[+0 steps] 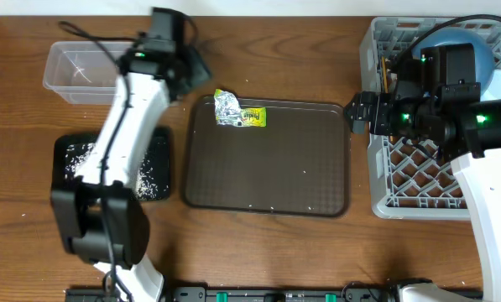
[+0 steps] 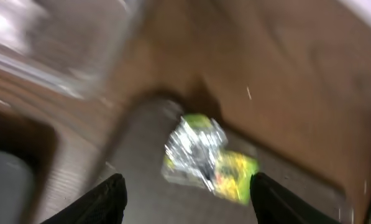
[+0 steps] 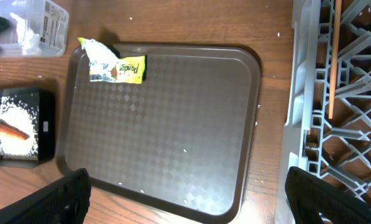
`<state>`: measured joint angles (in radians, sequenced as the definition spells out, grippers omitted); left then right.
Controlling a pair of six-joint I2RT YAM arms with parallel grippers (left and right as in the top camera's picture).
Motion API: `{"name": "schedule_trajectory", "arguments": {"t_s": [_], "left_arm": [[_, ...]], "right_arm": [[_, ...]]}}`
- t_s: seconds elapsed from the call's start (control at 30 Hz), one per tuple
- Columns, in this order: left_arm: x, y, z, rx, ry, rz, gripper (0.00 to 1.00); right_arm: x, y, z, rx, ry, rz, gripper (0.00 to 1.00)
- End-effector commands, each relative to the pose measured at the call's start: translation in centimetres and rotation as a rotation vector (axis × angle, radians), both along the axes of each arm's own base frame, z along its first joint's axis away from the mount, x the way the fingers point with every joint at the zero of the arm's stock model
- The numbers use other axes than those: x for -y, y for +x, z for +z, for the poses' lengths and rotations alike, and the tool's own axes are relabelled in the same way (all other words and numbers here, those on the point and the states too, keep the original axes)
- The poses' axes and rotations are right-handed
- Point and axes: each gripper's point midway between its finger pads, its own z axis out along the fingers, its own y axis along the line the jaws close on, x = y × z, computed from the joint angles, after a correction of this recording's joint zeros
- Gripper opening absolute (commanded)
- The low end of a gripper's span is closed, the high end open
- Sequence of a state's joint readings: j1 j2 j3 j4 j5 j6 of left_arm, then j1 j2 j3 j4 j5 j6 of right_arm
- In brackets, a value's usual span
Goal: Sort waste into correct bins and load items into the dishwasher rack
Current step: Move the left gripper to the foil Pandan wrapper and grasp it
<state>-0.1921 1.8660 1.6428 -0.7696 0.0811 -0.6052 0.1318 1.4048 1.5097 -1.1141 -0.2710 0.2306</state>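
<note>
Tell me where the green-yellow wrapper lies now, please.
In the overhead view, the green-yellow wrapper lies on the brown serving tray, in its top-left corner, to the right of the clear plastic tub.

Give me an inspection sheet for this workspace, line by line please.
surface: wooden table, with a brown tray in the middle.
job's things: green-yellow wrapper and foil at a corner of the brown tray; rice and carrot in the black tray; tissue in the clear tub; blue bowl and chopsticks in the rack.
clutter: stray grains on the brown tray.
grippers: left gripper open, wrapper ahead of it; right gripper open, empty.
cables: black cable looping over the tub.
surroundings: nothing seen.
</note>
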Motion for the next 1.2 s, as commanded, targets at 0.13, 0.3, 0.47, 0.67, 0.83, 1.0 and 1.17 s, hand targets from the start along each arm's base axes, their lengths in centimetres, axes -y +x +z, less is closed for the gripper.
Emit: {"name": "schedule_trajectory", "arguments": {"t_s": [0.13,0.3,0.47,0.67,0.83,1.0,1.17], "left_arm": [[6.6,-2.2,-6.9,-0.185,-0.026,-0.049,0.67],[6.0,-2.1,-10.9,-0.251,0.007,0.108,0.67],[5.7,-1.7,-13.6,-0.282,-0.001,0.193,0.67],[6.0,-1.3,-15.8,-0.296,-0.012,0.225,0.67],[5.9,-1.6,-16.4,-0.316,-0.005,0.235,0.46],[6.2,-2.2,-16.4,-0.341,-0.021,0.224,0.06],[7.3,-2.0,-13.5,-0.313,-0.088,0.19,0.06]], "right_arm": [[-0.1,-0.3,0.6,0.018,-0.002,0.003,0.99],[-0.1,-0.3,0.6,0.018,-0.002,0.003,0.99],[-0.1,-0.3,0.6,0.018,-0.002,0.003,0.99],[-0.1,-0.3,0.6,0.018,-0.002,0.003,0.99],[-0.1,-0.3,0.6,0.018,-0.002,0.003,0.99],[-0.1,-0.3,0.6,0.018,-0.002,0.003,0.99],[-0.1,-0.3,0.6,0.018,-0.002,0.003,0.99]]}}
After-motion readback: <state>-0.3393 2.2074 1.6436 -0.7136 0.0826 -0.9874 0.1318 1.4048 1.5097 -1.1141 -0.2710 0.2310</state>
